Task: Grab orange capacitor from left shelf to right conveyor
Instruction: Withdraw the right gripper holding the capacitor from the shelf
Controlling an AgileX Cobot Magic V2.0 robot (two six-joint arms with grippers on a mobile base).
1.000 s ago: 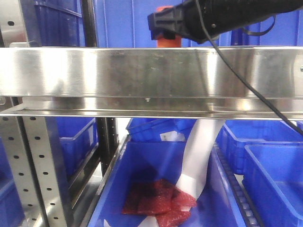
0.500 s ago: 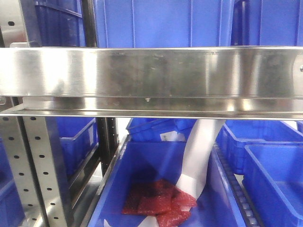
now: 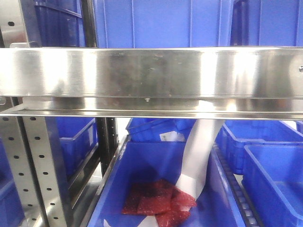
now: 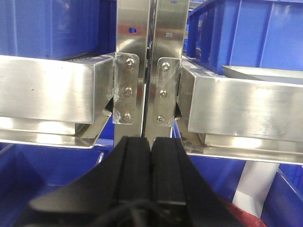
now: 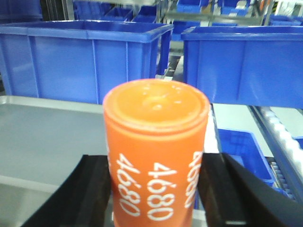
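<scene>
The orange capacitor (image 5: 156,142), printed with white "4680", fills the middle of the right wrist view. My right gripper (image 5: 155,163) is shut on it, one black finger (image 5: 94,189) pressed against each side. It hangs upright over a pale grey flat surface (image 5: 42,137). My left gripper (image 4: 151,142) is shut with nothing between its pads, facing the twin steel uprights (image 4: 147,56) of the left shelf (image 3: 151,73). Neither arm shows in the front view. The right conveyor is partly in view.
Two large blue bins (image 5: 71,56) (image 5: 246,61) stand behind the capacitor, with white rollers (image 5: 284,137) at the right. Below the shelf beam, a blue bin (image 3: 142,170) holds red crinkled packets (image 3: 158,203) and a white sheet (image 3: 199,156). Perforated uprights (image 3: 38,165) stand at the left.
A second ago the right arm held the capacitor just above the beam in the front view. It has since left that view; the shelf and bins have not moved.
</scene>
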